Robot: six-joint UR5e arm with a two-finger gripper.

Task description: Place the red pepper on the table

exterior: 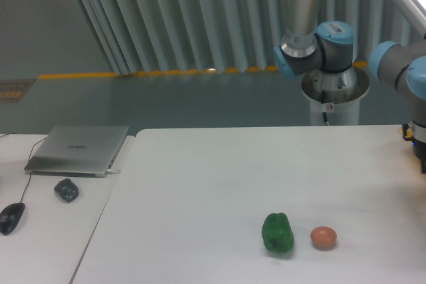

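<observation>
Two items sit on your white table (200, 177) toward 5 o'clock: a green pepper (277, 233), upright, and just to its right an orange-brown egg-like ball (323, 237), near it but not touching. You cannot see the red pepper anywhere on the tabletop or elsewhere in view, so its place cannot be told. Your arm (319, 38) rises at 1 o'clock from its white pedestal (329, 101) behind the table, with blue-capped joints running out past the right edge at 3 o'clock. Only a sliver of the wrist shows there; the gripper itself is out of the picture, so you cannot tell how wide its fingers stand or whether they hold anything. On the adjoining desk (40, 231) at 8 o'clock lie a closed laptop (78, 149), a small dark object (66, 189) and a wired mouse (11, 217). A sliver of what looks like a yellow-orange container shows at the white table's right edge, by the wrist
</observation>
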